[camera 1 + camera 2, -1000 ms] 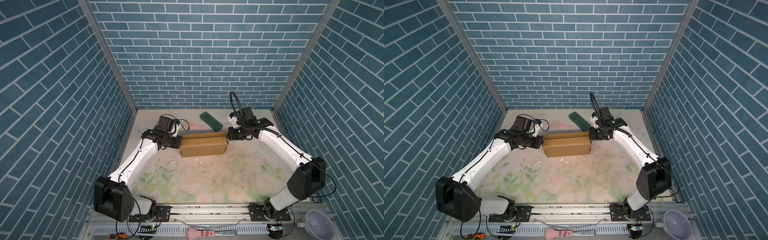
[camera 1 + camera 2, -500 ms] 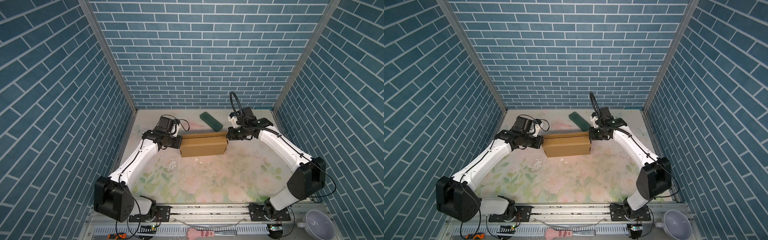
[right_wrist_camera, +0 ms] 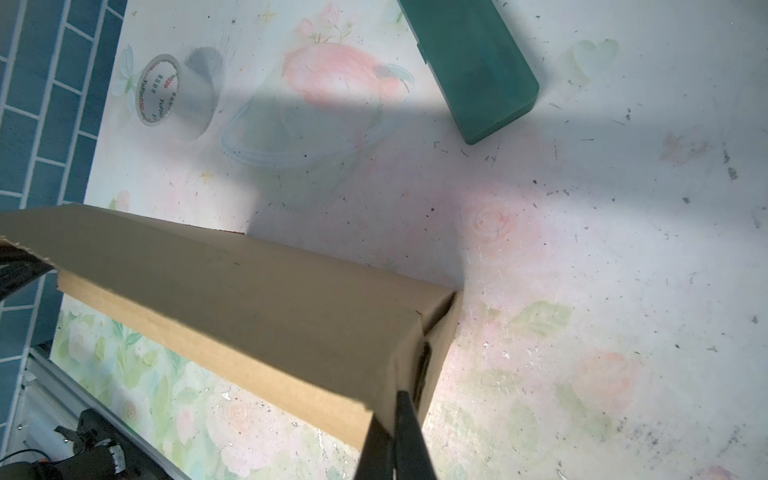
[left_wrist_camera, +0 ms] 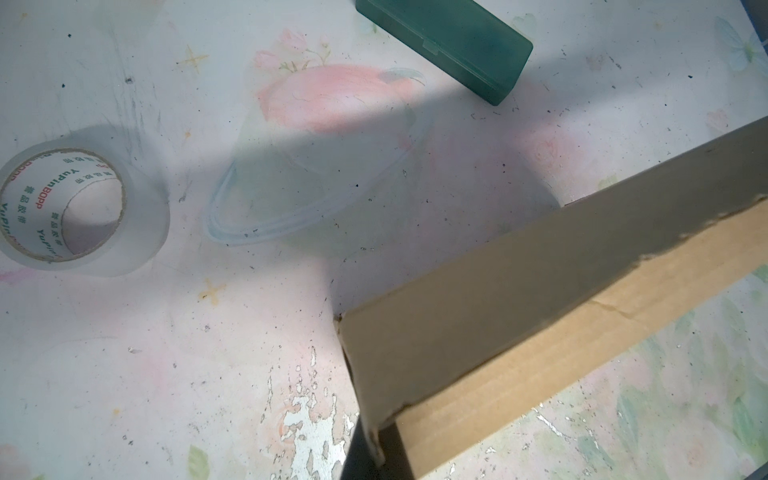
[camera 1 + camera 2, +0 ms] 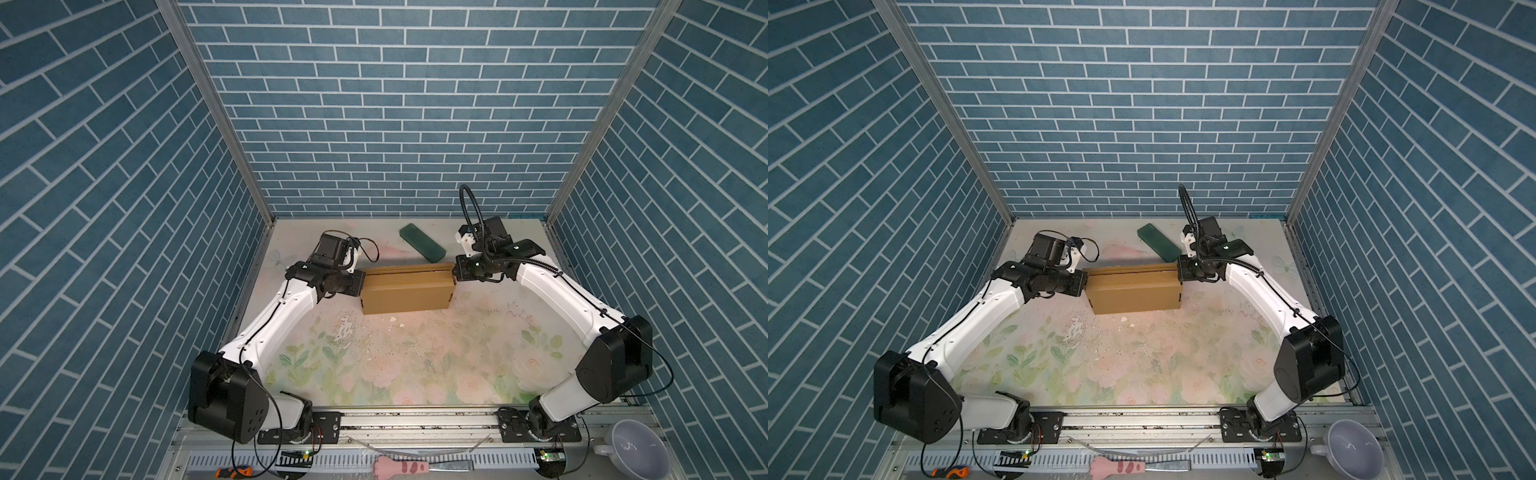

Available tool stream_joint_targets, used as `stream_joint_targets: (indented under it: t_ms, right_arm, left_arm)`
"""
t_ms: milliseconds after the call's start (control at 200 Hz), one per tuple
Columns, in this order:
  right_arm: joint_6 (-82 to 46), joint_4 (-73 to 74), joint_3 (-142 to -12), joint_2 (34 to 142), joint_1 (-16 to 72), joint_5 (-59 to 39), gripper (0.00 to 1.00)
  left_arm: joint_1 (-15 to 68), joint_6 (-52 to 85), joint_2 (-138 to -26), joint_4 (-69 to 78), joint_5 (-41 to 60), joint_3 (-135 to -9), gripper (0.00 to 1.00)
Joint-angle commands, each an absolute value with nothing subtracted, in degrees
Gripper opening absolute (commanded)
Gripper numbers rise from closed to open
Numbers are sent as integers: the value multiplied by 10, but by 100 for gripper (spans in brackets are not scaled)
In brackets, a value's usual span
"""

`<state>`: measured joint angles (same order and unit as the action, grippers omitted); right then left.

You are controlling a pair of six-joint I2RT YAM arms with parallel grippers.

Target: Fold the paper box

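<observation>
– One paper box (image 5: 405, 293), brown cardboard, folded but not fully shut. It's on the far half of the floral table (image 5: 415, 365), roughly mid-width, with a long face turned toward us.

– Sitting on the mat or lifted?

– Can't tell from here tbh. It's caught between the two arms, one at each short end.

– Actually gripped?

– Right gripper (image 3: 392, 440), yeah: the black fingers (image 3: 409, 432) are clamped tight over the edge of the end flap, with card between them. Left gripper (image 4: 370, 444) is closed too, right at the other end's corner. I only make out one dark finger there, so I can't say if it's pinching cardboard or just pressed against it.

– Anything else nearby?

– Dark green case (image 5: 422, 248) lying flat just behind the box, toward the right gripper's end, not touching. Clear tape roll (image 4: 79, 208) is over by the left wall, well apart.
</observation>
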<state>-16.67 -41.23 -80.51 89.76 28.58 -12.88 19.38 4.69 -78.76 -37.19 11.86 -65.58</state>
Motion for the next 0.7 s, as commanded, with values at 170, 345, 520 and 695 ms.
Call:
stream_joint_targets:
  t_ms: [170, 345, 520, 695]
  right_arm:
    - [-143, -408, -751, 866, 295, -127, 0]
    - [-149, -409, -786, 843, 294, -159, 10]
    - [-117, -454, -830, 831, 293, -154, 42]
    - [-18, -484, -846, 803, 295, -94, 66]
  left_arm:
    - [205, 45, -825, -443, 139, -615, 0]
    - [204, 42, -827, -444, 139, -619, 0]
    - [205, 39, -829, -443, 141, -620, 0]
    - [205, 35, -832, -443, 142, -622, 0]
